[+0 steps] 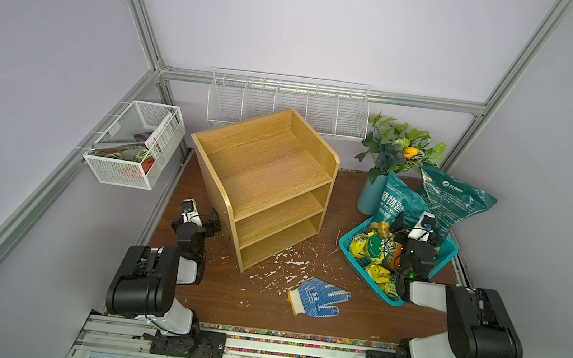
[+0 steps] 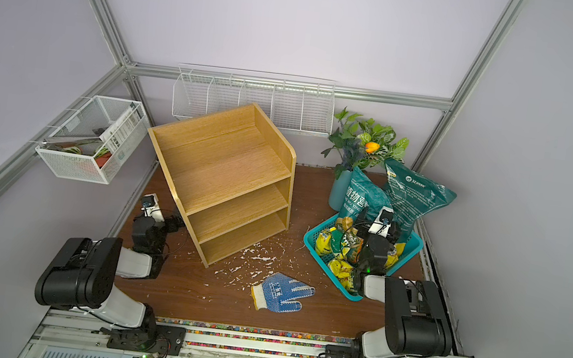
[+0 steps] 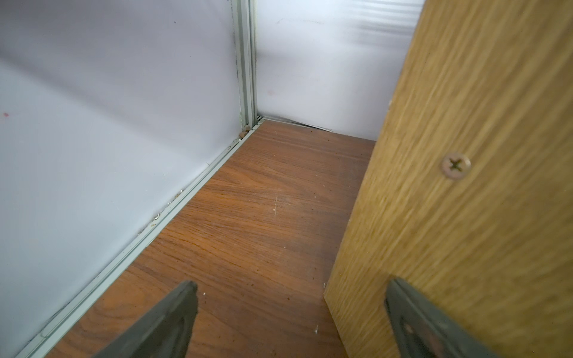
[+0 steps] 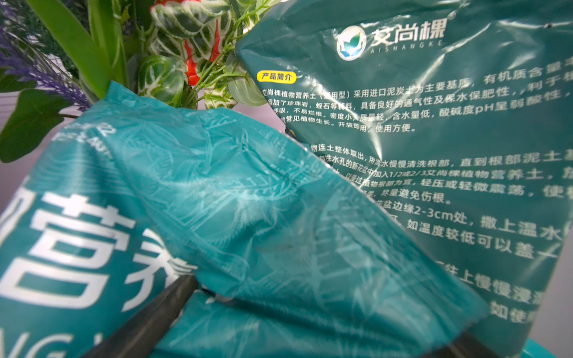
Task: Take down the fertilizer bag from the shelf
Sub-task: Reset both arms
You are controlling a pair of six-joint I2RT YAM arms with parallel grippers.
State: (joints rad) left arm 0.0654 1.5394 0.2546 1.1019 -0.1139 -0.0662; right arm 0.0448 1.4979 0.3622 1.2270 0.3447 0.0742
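Observation:
The light oak shelf (image 1: 263,169) (image 2: 223,164) stands turned at an angle on the brown table, and all the tiers that I can see are bare. Two teal fertilizer bags lean together at the far right, one in front (image 1: 396,202) (image 4: 248,217) and one behind (image 1: 455,202) (image 4: 434,124), with their lower ends in the teal basket. My right gripper (image 1: 403,225) (image 4: 325,310) is open wide over the basket, and a fold of the front bag lies between its fingers. My left gripper (image 1: 213,225) (image 3: 291,283) is open low beside the shelf's left side board (image 3: 465,186), one finger in front of that board.
The teal basket (image 1: 445,257) holds several yellow and green packets. A plant in a teal vase (image 1: 369,198) stands behind the bags. A blue and white glove (image 1: 318,297) and white flakes (image 1: 289,263) lie in front of the shelf. White wire baskets (image 1: 286,108) (image 1: 131,144) hang on the walls.

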